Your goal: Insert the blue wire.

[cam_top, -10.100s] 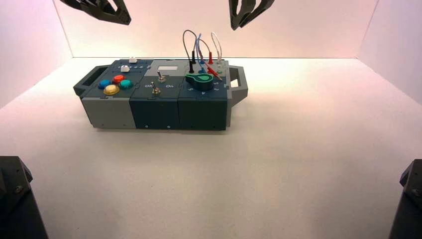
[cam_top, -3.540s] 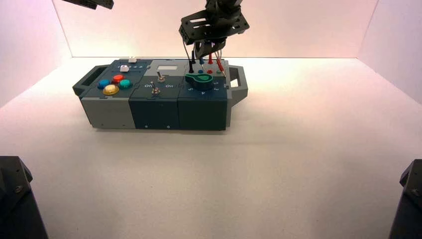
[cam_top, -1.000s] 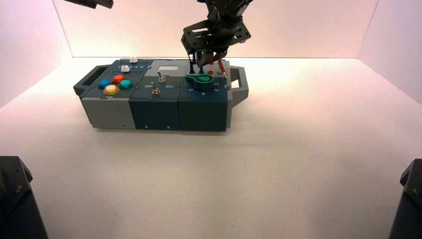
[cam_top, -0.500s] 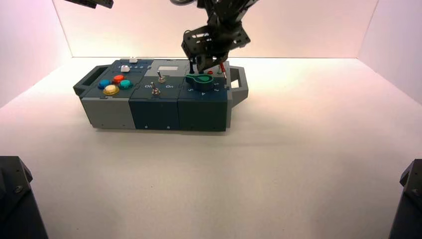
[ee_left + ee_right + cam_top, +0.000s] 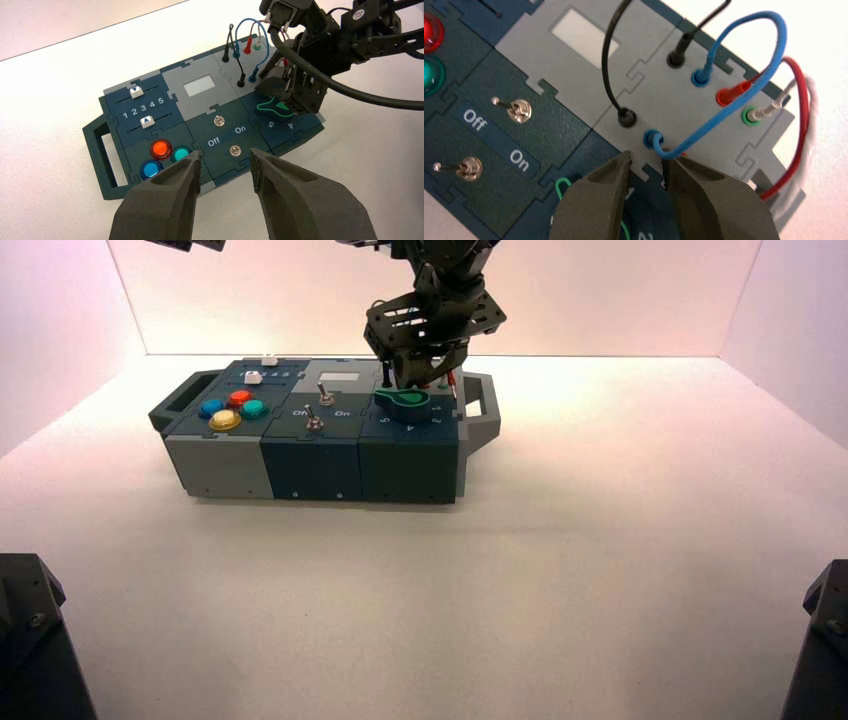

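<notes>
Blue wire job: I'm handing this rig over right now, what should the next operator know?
Right end effector: open, holding nothing, just beside the blue wire and its near plug.
Left end effector: open, idle, raised off the box's button end.
Blue wire: both plugs appear seated in the blue sockets of the grey panel.
Done: insertion, apparently.
Left: confirm the near plug is fully home, then withdraw the right arm.

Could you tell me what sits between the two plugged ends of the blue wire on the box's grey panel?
In the right wrist view, only bare grey panel lies between the two plugs of the blue wire; the black wire sits alongside, not between.
</notes>
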Robot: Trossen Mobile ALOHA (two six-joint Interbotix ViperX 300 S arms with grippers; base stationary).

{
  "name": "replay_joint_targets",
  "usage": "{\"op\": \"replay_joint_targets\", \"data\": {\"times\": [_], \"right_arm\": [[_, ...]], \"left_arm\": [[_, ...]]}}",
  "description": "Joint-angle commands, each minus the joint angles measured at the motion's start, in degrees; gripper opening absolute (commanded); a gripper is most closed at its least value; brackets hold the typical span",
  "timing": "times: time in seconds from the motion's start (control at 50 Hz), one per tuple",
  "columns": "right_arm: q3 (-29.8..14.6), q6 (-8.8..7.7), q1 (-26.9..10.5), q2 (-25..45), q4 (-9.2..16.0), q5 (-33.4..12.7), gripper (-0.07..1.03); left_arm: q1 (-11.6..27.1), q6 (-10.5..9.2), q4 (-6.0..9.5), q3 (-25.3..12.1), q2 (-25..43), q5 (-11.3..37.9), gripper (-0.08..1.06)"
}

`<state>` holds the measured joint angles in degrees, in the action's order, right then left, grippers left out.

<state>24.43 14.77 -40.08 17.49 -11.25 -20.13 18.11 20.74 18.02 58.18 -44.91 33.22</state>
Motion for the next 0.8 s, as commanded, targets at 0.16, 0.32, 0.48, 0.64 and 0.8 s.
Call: {"op": "replay_joint_targets", "data": {"times": [0.16, 0.32, 0.48, 0.64, 0.8], "right_arm": [[-3.87, -0.09, 0.70, -3.34, -0.18, -9.14, 0.37], [-5.10, -0.18, 0.18, -6.06, -0.18, -12.30, 0.37], [-5.10, -0.18, 0.00, -10.02, -0.18, -15.56, 0.37], [-5.01, -0.26, 0.00, -12.22, 0.00, -19.60, 0.38], [-4.04, -0.26, 0.00, -14.24, 0.79, -23.12, 0.38]], "left_arm": [[-0.09, 0.26, -0.18, -0.62, 0.26, -0.53, 0.53], [-0.18, 0.35, -0.26, -0.62, 0.62, -0.88, 0.53], [-0.18, 0.26, -0.35, -0.18, 1.14, -1.23, 0.53], [-0.35, 0.35, -0.35, 0.00, 1.67, -1.67, 0.53], [-0.35, 0.35, -0.44, 0.18, 2.02, -2.11, 0.53]]}}
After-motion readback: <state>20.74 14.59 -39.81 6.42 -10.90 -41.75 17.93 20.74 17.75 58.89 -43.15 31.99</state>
